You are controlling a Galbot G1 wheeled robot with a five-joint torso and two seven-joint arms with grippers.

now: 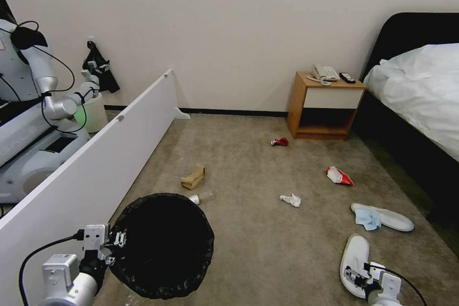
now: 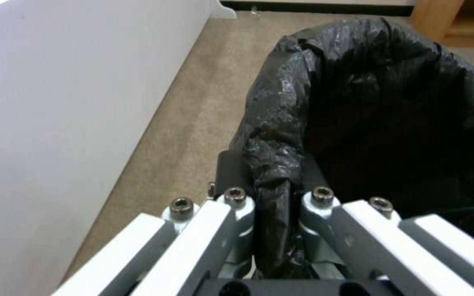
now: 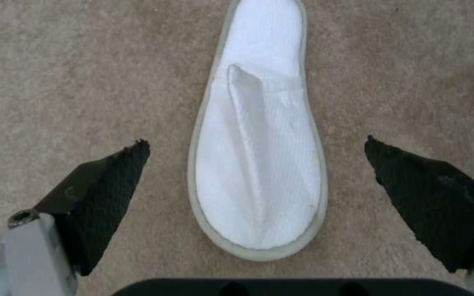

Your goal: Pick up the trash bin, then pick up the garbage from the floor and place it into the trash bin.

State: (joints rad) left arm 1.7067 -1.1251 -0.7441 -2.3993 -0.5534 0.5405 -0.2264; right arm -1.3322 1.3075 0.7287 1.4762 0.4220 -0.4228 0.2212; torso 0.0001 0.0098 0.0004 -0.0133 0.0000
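Nearest, left end effector (image 1: 116, 240) clamped on the bag-lined rim of the trash bin (image 1: 162, 244), near left, held up off the floor (image 1: 267, 248) beside the white board (image 1: 86, 172). Right end effector (image 3: 256, 158) spread wide, hovering over the near white slipper (image 3: 259, 164), near right. Just beyond: second slipper (image 1: 389, 217) with blue cloth (image 1: 367, 219) on it. Mid-floor: crumpled tissue (image 1: 290, 199), small bottle (image 1: 201, 197) by the bin's far rim, brown paper bag (image 1: 193, 177), snack packet (image 1: 338, 175). Farther: crushed red can (image 1: 279, 141) near the nightstand (image 1: 325, 105); bed (image 1: 420, 91) far right.
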